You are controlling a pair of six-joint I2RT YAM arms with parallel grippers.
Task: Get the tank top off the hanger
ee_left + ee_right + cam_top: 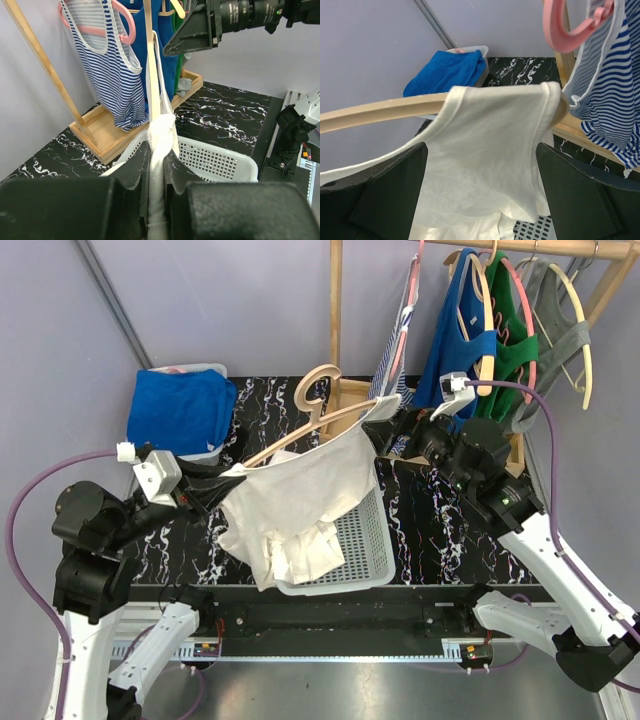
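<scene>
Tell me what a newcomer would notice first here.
A white tank top drapes from a wooden hanger held tilted above the white basket at the table's centre. The left pincer is shut on the fabric at one end, while the right pincer stands open at the other shoulder. Behind to the right, a rack carries colourful tops.

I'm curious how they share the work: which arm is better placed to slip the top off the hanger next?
Right. The right pincer, open, straddles the strap on the hanger; the left pincer is busy, shut on the top at its other end.
</scene>
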